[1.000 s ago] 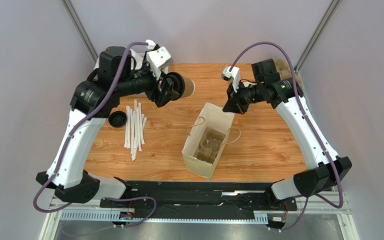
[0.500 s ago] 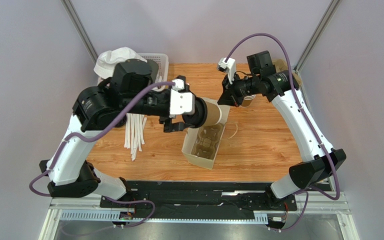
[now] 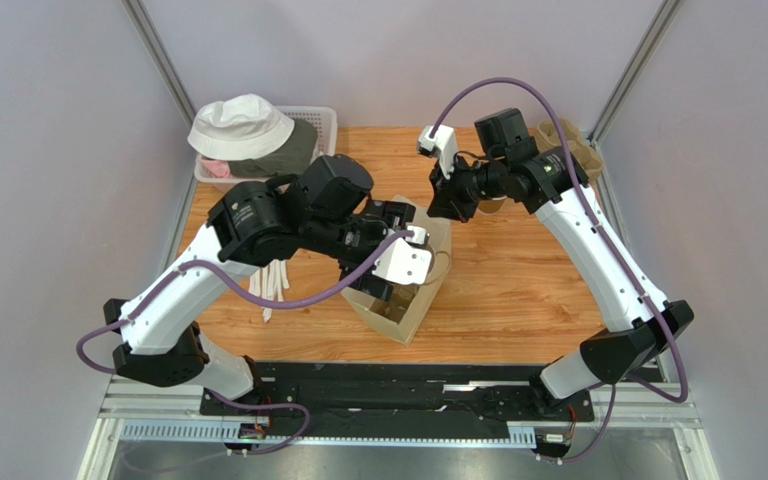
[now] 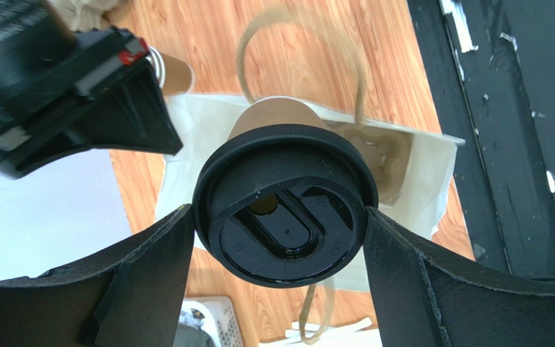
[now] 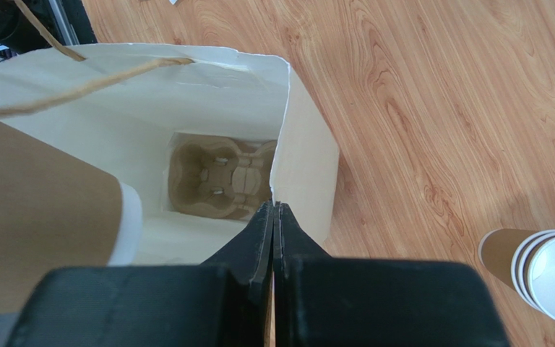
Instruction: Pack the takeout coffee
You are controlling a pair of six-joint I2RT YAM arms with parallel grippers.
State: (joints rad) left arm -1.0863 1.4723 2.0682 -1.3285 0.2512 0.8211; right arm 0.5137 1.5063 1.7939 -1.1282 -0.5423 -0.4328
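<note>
Wood table (image 3: 518, 280) at centre: within half a second the left gripper (image 4: 280, 249), clamped on the cup (image 4: 273, 116), has swung down to the bag (image 5: 309, 166) mouth, so lowering onto the tray (image 5: 222, 177) seems next. Upper right, the right gripper (image 5: 274, 217) pinches the bag's rim. Cup: tan paper, black lid (image 4: 287, 228) seated flush.

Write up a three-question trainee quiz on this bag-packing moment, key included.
1. True or false: the right end effector is pinching the rim of the paper bag.
2. What lies at the bottom of the bag? A) napkins B) pulp cup tray C) a sandwich
3. Fill in: the left end effector grips the takeout coffee by its black ____.
Key: 1 true; 2 B; 3 lid.
</note>
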